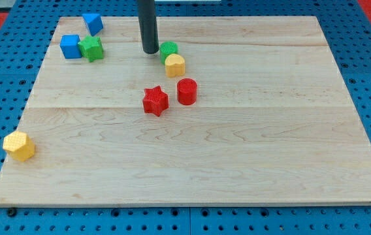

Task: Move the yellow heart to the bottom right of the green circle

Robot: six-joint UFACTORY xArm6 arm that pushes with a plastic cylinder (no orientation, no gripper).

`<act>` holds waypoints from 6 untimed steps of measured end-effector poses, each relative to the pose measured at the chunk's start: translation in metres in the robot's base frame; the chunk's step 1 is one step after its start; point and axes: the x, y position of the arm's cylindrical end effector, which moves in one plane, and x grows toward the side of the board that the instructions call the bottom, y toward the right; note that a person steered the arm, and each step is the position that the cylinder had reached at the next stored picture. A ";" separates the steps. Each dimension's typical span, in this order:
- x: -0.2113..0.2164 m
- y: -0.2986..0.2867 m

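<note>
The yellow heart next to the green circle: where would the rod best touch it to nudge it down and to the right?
As I judge it, on its upper-left edge, pushing toward the view's bottom right. The yellow heart sits just below the green circle, touching or nearly so. My tip is left of the circle, so it should first drop slightly to clear it.

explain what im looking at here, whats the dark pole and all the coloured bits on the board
The dark pole is the end of a robot arm: a plain rod, with no tool to grasp. Its lower end, my tip, slides on the wooden board and pushes blocks; nothing is held. One camera looks down at the board. My tip sits just left of the green circle, and the yellow heart touches that circle from below. Lower are a red star and a red cylinder. At top left: two blue blocks and a green star. A yellow block lies at the left edge.
</note>
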 end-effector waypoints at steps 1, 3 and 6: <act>0.013 0.020; 0.032 0.025; 0.067 0.105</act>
